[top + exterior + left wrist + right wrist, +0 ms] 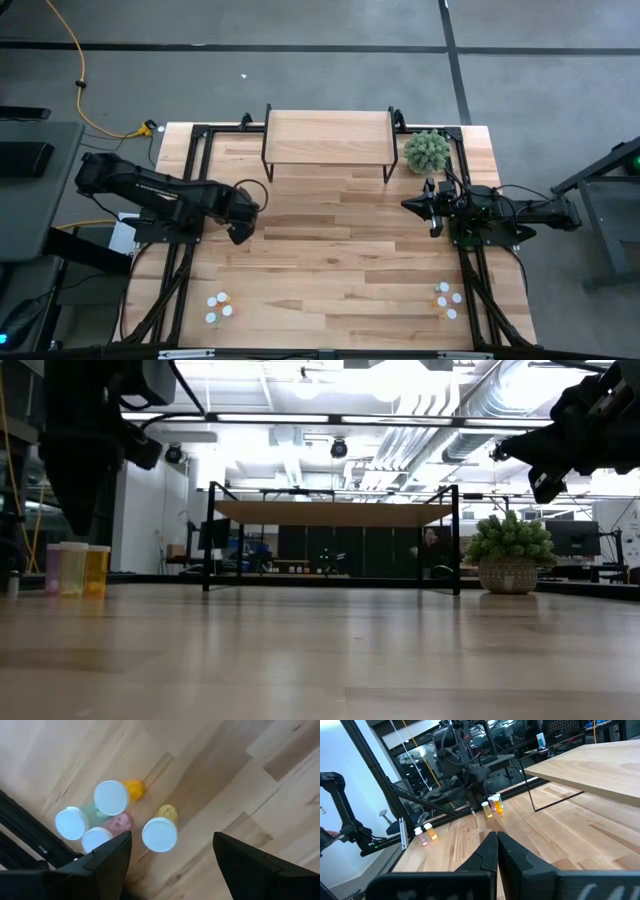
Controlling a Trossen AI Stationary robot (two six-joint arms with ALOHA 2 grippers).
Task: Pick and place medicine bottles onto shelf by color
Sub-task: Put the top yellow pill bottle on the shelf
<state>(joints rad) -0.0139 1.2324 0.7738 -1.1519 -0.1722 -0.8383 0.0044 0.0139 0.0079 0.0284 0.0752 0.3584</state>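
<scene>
Wood planks of the tabletop [330, 250] fill my nearest ground, bare in the middle. At its far edge stands the shelf [328, 137], its top free of bottles, with the green plant ball [427, 150] just beside its right end. My left gripper [243, 222] hangs over the left-middle of the table, fingers spread wide with nothing between them; my right gripper [432, 208] waits at the right side, pinched fully shut on nothing. The medicine bottles sit in two little clusters at the near corners: the left cluster [219, 305] and the right cluster [447, 298]. The left cluster lies toward the near edge from my left gripper, on its own side, so I judge that arm the nearer one for it. Through my left wrist camera I look down on four white caps: the yellow bottle [160, 833] stands a little apart from the orange bottle [112, 797], the pink bottle [97, 838] and the pale teal bottle [71, 823], all upright. So I'd take it from above.
</scene>
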